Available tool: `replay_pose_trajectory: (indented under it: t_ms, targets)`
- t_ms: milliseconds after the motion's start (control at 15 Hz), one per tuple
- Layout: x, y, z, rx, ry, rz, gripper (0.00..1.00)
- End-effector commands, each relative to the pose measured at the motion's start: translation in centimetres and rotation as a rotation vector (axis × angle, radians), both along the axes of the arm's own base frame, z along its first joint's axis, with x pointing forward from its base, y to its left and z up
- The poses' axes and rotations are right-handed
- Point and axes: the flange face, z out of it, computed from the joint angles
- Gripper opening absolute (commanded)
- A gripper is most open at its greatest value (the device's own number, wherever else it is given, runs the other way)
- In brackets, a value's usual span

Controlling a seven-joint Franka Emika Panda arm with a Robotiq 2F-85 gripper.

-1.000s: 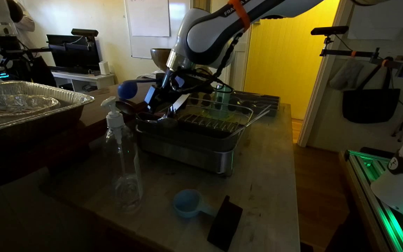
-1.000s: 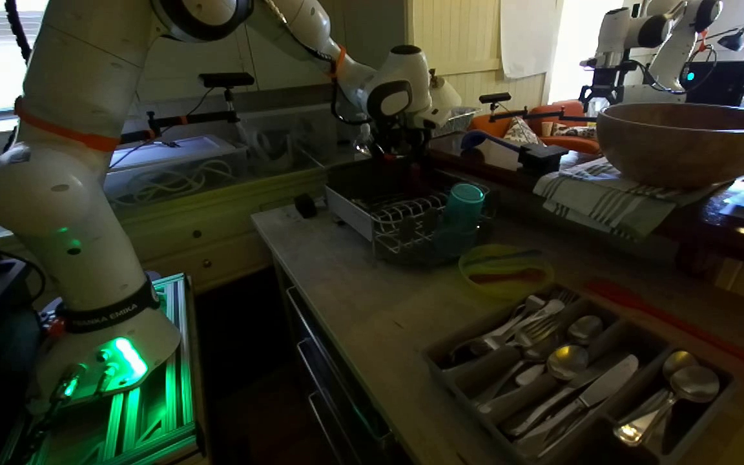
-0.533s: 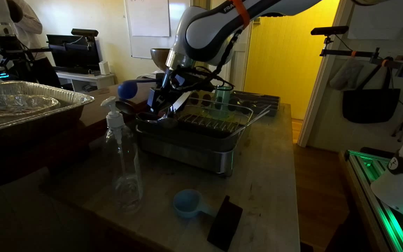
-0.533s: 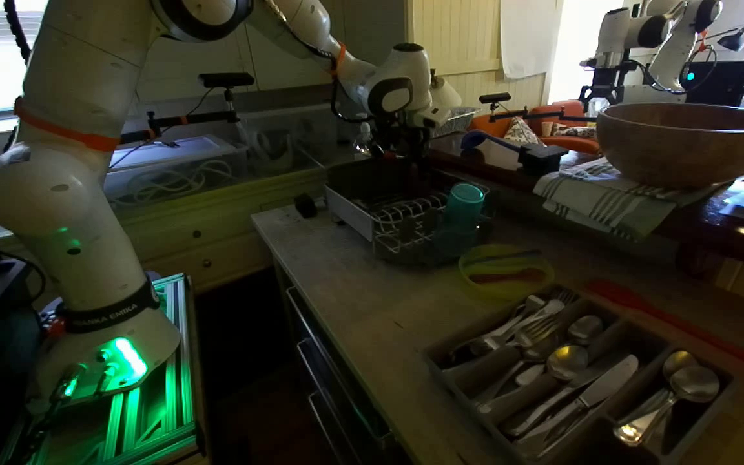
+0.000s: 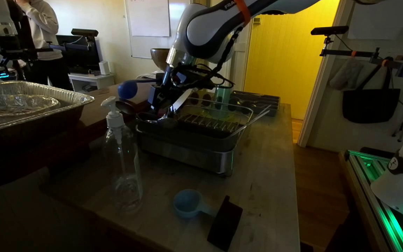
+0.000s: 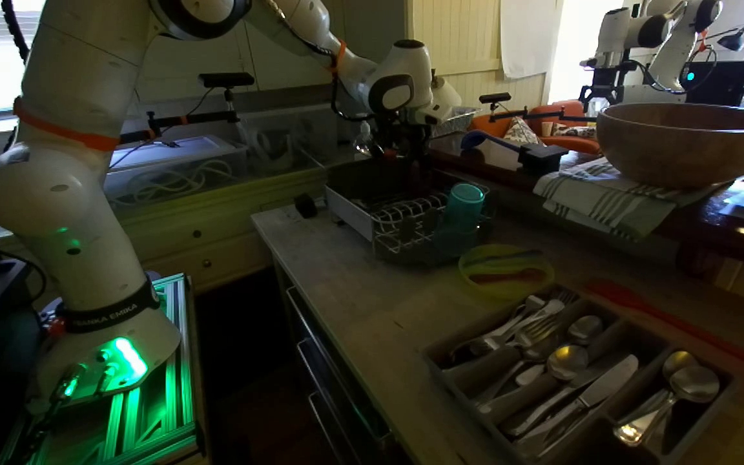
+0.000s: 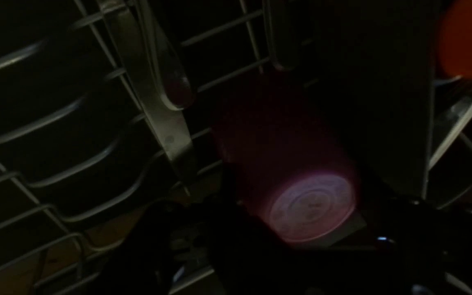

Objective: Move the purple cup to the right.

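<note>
In the wrist view the purple cup (image 7: 285, 159) is bottom up and tilted, its round pale base facing the camera. My gripper (image 7: 301, 190) straddles it near the base, a dark finger on either side, and looks shut on it, though the picture is very dim. In an exterior view the gripper (image 5: 156, 105) reaches down into the far-left end of the dish rack (image 5: 184, 150). The cup shows only as a dim reddish shape (image 6: 418, 175) under the gripper in an exterior view.
A teal-green cup (image 6: 464, 205) stands at the rack's end. Cutlery (image 7: 170, 131) and rack wires lie close beside the purple cup. Around the rack are a pump bottle (image 5: 124, 168), a light-blue scoop (image 5: 187, 203), a yellow bowl (image 6: 506, 271) and a cutlery tray (image 6: 578, 374).
The gripper's visible finger has swung inward, and the hand has stayed at about the same height. The rack and counter items have stayed put. A person has stepped into the background.
</note>
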Motion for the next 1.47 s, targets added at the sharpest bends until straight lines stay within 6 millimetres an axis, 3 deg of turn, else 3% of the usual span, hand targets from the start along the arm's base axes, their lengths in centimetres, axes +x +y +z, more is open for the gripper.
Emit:
replay_pose_trajectory:
  t_ms: [0,333,733,1400]
  targets:
    - [-1.0,-1.2,2.4,0.019,-0.039,0.078,0.46]
    - [-2.6,-3.4,6.5,0.034,-0.128,0.197,0.46]
    - [-6.3,-6.9,10.2,0.0,-0.177,0.325,0.46]
    - [-15.1,-14.4,12.4,-0.015,-0.189,0.392,0.46]
